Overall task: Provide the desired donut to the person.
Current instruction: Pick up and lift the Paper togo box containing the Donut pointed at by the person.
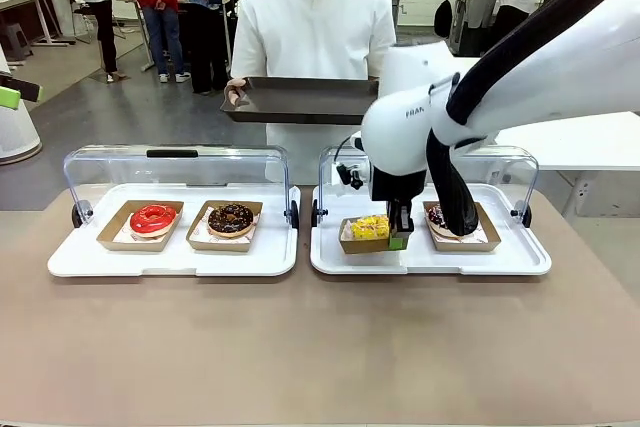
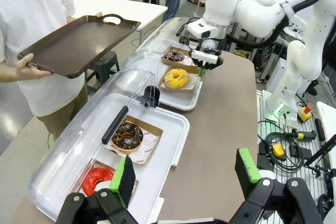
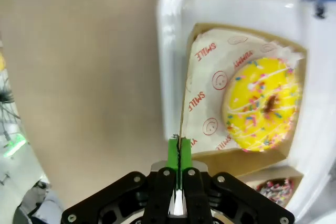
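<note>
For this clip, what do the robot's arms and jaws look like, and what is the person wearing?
The right arm is glossy white with bulbous joints, grey lettering and a thick black hose. The right gripper and left gripper have black jaws with green pads. The person wears a white short-sleeved shirt.

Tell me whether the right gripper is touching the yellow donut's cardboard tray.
Touching. In the right wrist view the right gripper has its jaws shut on the cardboard tray wall, beside the yellow donut.

Probably a robotics lab: white robot arm (image 2: 252, 11), floor cables (image 2: 278, 148), worktables (image 2: 126, 6)
</note>
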Tool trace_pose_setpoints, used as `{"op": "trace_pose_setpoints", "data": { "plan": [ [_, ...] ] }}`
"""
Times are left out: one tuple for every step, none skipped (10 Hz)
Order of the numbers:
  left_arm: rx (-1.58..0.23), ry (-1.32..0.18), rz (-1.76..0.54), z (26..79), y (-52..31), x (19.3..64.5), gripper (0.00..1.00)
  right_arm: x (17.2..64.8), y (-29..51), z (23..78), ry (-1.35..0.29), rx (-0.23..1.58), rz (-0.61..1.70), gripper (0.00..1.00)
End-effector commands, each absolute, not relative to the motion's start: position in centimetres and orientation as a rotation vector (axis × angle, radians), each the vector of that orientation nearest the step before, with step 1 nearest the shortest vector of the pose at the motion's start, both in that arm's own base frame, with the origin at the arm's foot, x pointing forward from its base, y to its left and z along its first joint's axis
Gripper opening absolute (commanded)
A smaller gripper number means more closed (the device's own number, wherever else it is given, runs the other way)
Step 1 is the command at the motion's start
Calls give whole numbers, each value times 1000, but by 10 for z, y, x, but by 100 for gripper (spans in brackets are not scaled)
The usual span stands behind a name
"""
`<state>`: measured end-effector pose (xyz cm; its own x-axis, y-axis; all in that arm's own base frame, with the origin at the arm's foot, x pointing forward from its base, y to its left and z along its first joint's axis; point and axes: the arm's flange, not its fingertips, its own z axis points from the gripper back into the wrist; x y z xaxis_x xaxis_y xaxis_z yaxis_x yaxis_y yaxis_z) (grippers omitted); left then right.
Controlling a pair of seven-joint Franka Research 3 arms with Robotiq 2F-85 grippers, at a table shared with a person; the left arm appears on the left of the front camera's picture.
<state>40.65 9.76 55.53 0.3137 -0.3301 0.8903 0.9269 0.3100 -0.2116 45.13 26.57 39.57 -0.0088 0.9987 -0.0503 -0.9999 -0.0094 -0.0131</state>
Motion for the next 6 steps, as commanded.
{"op": "trace_pose_setpoints", "data": {
  "plan": [
    [-866, -857, -974, 557, 97, 406, 100, 438, 276, 432, 58, -80, 1560, 0],
    [-866, -857, -974, 557, 97, 406, 100, 430, 282, 454, 63, -74, 1555, 0],
    [-866, -857, -974, 557, 97, 406, 100, 424, 286, 473, 82, -96, 1534, 0],
    [-866, -857, -974, 557, 97, 406, 100, 419, 292, 492, 98, -107, 1515, 0],
    [-866, -857, -974, 557, 97, 406, 100, 412, 299, 513, 107, -106, 1497, 0],
    [-866, -857, -974, 557, 97, 406, 100, 407, 307, 536, 115, -87, 1462, 0]
  ]
}}
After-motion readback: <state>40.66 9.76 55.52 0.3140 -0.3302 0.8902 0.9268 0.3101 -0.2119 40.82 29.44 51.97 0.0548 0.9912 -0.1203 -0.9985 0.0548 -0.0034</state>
